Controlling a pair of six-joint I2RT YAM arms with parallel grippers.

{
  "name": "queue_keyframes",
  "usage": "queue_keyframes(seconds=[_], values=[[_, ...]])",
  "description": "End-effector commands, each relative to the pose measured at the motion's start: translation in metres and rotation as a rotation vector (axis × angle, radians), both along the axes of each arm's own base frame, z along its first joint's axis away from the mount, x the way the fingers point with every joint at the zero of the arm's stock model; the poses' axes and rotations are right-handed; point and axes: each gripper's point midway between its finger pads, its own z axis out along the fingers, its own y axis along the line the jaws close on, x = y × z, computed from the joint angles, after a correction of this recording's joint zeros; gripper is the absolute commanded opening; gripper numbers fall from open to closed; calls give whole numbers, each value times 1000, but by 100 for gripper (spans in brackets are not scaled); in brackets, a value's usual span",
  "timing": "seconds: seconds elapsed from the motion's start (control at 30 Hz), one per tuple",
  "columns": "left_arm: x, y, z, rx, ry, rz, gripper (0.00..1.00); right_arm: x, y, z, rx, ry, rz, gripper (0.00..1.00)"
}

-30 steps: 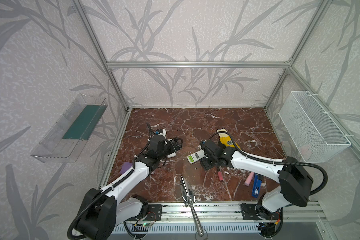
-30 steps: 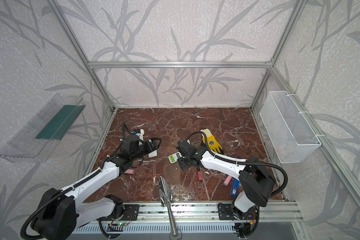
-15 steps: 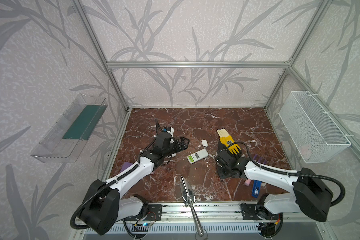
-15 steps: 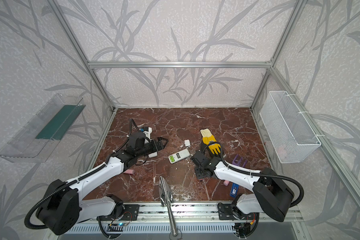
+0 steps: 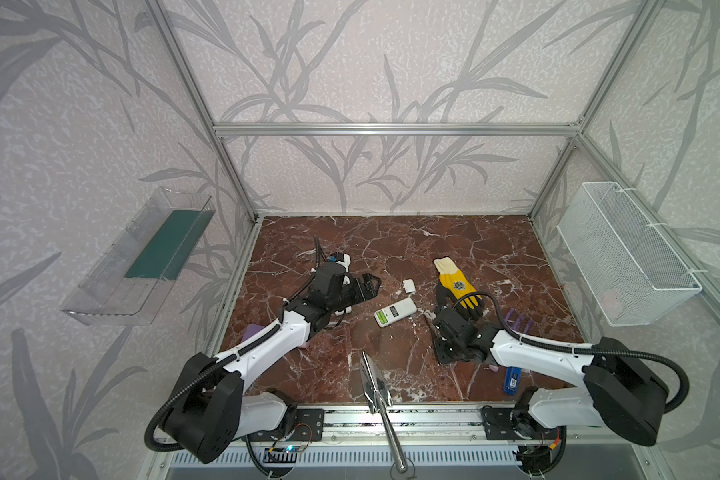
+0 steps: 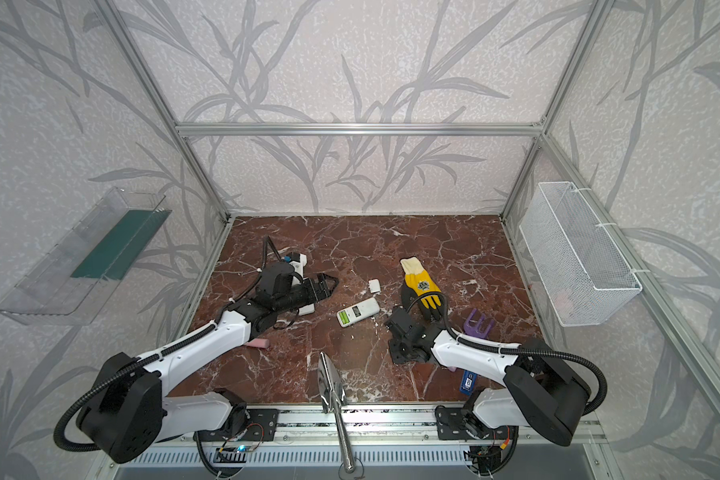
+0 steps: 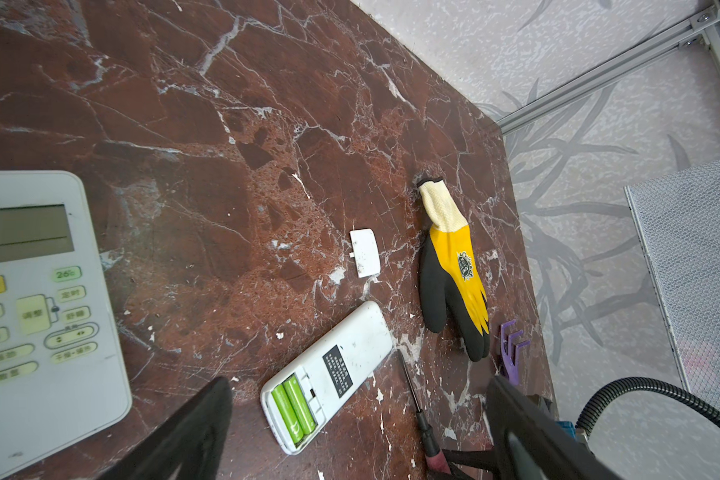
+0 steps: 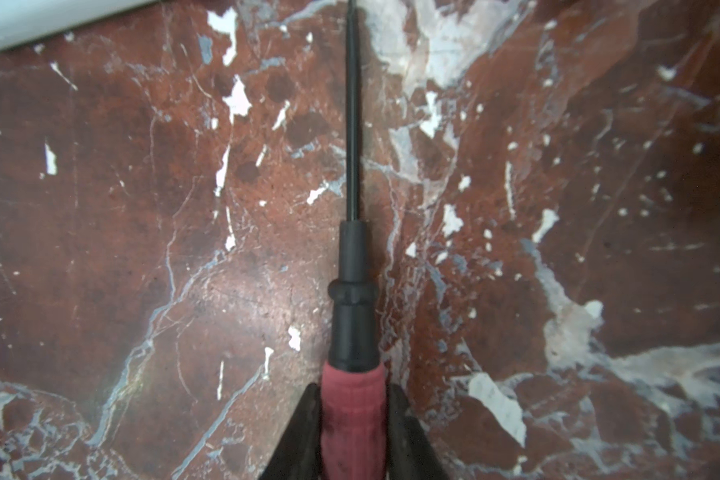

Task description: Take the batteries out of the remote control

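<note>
A small white remote control point(image 5: 395, 312) point(image 6: 358, 311) point(image 7: 329, 374) lies back up at mid-table. Its compartment is open and holds two lime green batteries point(image 7: 294, 409) point(image 5: 382, 319). The white cover point(image 5: 409, 285) point(image 7: 365, 252) lies just behind it. My left gripper point(image 5: 371, 286) point(image 6: 327, 286) point(image 7: 356, 382) is open and empty, just left of this remote and over a larger white remote point(image 7: 38, 311). To the remote's right, my right gripper point(image 8: 352, 415) point(image 5: 441, 332) is shut on the pink handle of a screwdriver point(image 8: 352, 291) point(image 7: 408, 382) that lies on the table, tip toward the remote.
A yellow-and-black glove point(image 5: 458, 286) and a purple plastic piece point(image 5: 516, 322) lie behind the right arm. A blue object point(image 5: 512, 378) sits near the front right, a pink cylinder point(image 6: 258, 343) at the left arm, a metal trowel point(image 5: 375, 382) at the front edge. A wire basket point(image 5: 624, 257) hangs on the right wall.
My right gripper left the small remote, moved to the front right and closed on the screwdriver handle. The cover now lies beside the remote. My left gripper swung right, staying open.
</note>
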Motion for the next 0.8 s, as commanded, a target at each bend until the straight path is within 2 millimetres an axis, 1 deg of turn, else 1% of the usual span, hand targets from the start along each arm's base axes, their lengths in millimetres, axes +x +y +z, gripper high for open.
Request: queue_keyframes(seconds=[0.0, 0.1, 0.2, 0.23, 0.33, 0.53, 0.67, 0.77], values=[[5, -5, 9, -4, -16, -6, 95, -6, -4, -7, 3, 19, -10, 19], [5, -5, 6, -2, -10, -9, 95, -8, -5, -8, 0, 23, -1, 9], [4, -6, 5, -3, -6, -16, 95, -9, -3, -2, 17, 8, 18, 2], [4, -7, 5, -5, -5, -20, 95, -8, -1, 3, 32, -6, 31, 0], [4, -11, 4, -14, -4, -36, 95, -5, 6, 22, 79, -60, 81, 0], [2, -18, 5, -47, 5, -51, 89, -3, 34, 67, 206, -148, 226, 0], [1, -28, 8, -77, 1, -70, 85, 0, 48, 88, 243, -165, 288, 0], [-1, -41, 13, -106, -16, -100, 81, 1, 60, 98, 277, -162, 328, 0]])
